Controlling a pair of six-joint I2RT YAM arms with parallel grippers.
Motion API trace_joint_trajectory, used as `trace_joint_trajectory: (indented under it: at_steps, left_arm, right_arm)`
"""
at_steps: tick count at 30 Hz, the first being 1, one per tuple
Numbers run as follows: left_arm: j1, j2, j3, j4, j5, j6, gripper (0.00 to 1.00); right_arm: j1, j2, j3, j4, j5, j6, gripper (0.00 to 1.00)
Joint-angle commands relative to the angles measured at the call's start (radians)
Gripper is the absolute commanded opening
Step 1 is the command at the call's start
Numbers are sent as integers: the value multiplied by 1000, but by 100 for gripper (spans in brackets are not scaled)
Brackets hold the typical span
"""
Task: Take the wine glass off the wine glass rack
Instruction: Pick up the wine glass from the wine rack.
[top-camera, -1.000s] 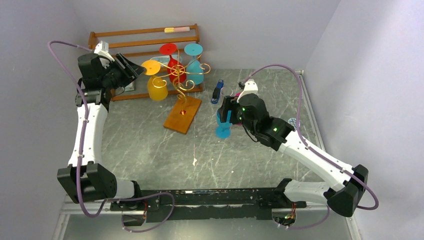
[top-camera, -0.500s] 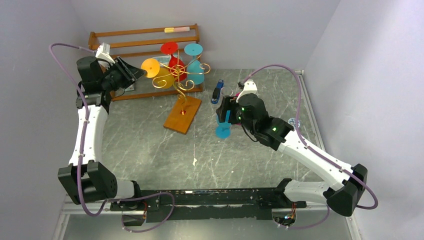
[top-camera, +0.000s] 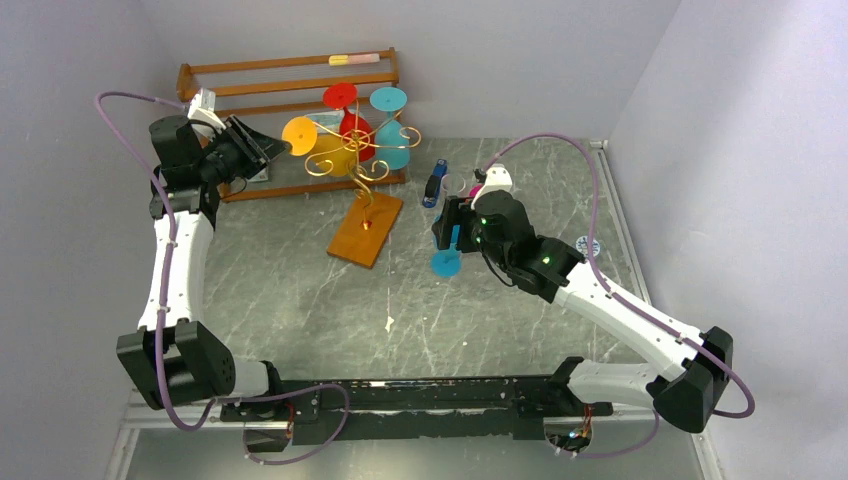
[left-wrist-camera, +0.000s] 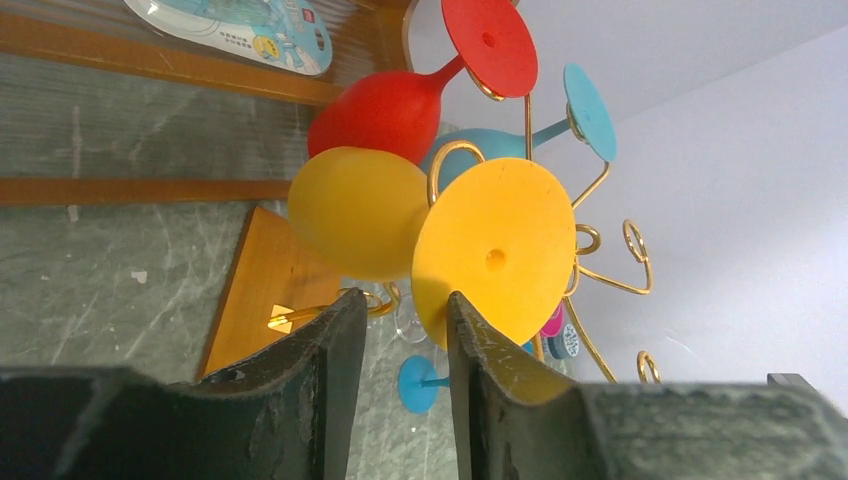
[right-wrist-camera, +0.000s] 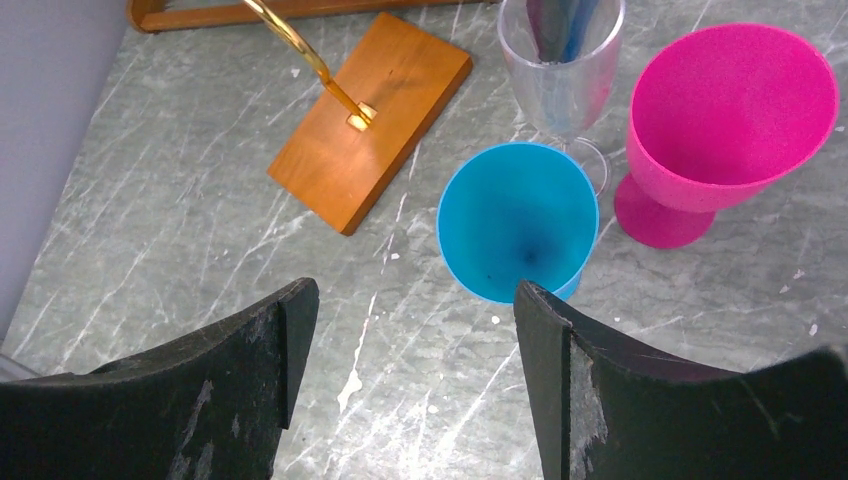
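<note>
One yellow wine glass (left-wrist-camera: 355, 210) hangs on the wine glass rack (top-camera: 366, 228), far left. Grasping step: the left claw (left-wrist-camera: 403, 312), open only a slim gap, sits at its foot rim; hold unclear. The right claw (right-wrist-camera: 412, 295) gapes empty. Next probably calls for sliding it off its hook.

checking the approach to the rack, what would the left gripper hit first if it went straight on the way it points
Most likely the round foot of the yellow glass: its edge sits right by the fingers of the left gripper, though depth is unclear.
</note>
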Motion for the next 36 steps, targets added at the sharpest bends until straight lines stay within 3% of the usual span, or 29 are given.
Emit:
trace_joint_trajectory:
  at_steps: [1, 12, 23, 36]
  left_arm:
    - [13, -11, -20, 41, 43, -35, 42]
    - [16, -11, -44, 126, 79, -124, 44]
    - [17, -13, -11, 87, -2, -134, 35]
    - [17, 8, -21, 182, 41, -189, 38]
  right_arm:
    - [-4, 2, 6, 4, -2, 16, 76]
    - [-3, 14, 9, 7, -18, 28, 76]
    - [-3, 45, 25, -8, -47, 38, 76]
    - [-5, 63, 27, 1, -58, 29, 76]
